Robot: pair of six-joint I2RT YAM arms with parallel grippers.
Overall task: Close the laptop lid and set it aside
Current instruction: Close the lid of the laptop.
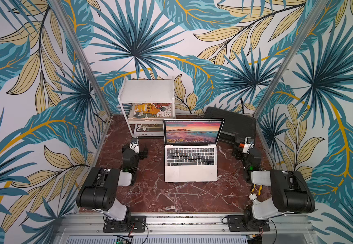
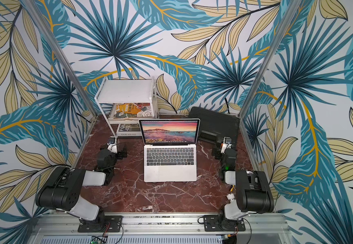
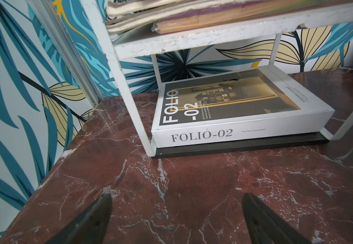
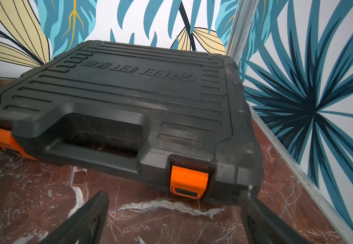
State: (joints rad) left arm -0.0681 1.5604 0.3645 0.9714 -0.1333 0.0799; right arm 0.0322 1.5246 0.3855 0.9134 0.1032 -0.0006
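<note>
the red marble table (image 1: 171, 196) is carrying everything. a white shelf (image 1: 148, 88) is standing at the back, with a black tool case (image 1: 234, 124) lying beside it. the laptop (image 1: 190, 173) is sitting mid-table between the two arms, its lid (image 1: 192, 131) standing open — the screen is showing a sunset coast. a book (image 3: 213, 131) is lying under the shelf. the left gripper (image 3: 176, 198) and right gripper (image 4: 174, 194) are hanging either side of the laptop — fingers spread wide, grasping nothing.
</note>
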